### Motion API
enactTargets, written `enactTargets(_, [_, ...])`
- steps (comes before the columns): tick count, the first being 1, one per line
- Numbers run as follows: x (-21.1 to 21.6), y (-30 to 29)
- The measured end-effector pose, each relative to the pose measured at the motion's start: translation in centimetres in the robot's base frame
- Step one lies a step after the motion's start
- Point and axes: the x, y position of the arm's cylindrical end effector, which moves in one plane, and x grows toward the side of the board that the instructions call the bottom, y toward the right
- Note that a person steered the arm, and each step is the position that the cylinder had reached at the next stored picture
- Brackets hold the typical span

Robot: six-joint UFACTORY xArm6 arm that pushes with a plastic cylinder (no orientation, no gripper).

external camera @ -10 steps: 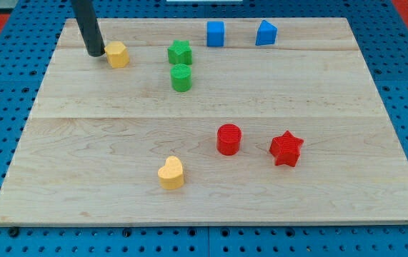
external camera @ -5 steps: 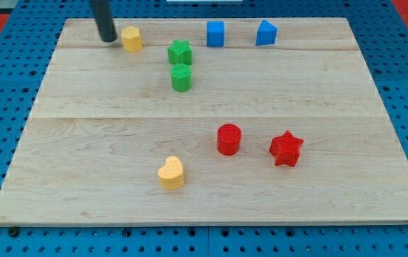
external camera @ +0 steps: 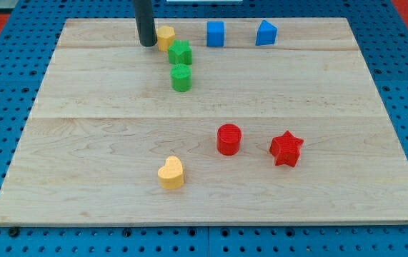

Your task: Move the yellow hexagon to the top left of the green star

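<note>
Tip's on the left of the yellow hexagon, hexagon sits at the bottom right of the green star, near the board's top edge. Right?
Not quite. The camera view shows the yellow hexagon at the top left of the green star, close against it, not at its bottom right. The rest holds: my tip is on the view's left of the hexagon, near the board's top edge.

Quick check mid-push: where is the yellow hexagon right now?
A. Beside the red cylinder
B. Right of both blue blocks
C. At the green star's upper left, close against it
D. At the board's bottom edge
C: the yellow hexagon sits at the upper left of the green star, with my tip at its left side.
</note>
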Motion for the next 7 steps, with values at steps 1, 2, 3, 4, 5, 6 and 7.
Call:
enactTargets(1, [2.8, -1.5])
enactTargets(2, [4.0, 2.1])
enactTargets(3, [2.4, 0.7])
enactTargets(4, [1.6, 2.0])
enactTargets(5, [0.2, 1.4])
enactTargets(6, [-0.1, 0.5])
enactTargets(7, [9.6, -2.5])
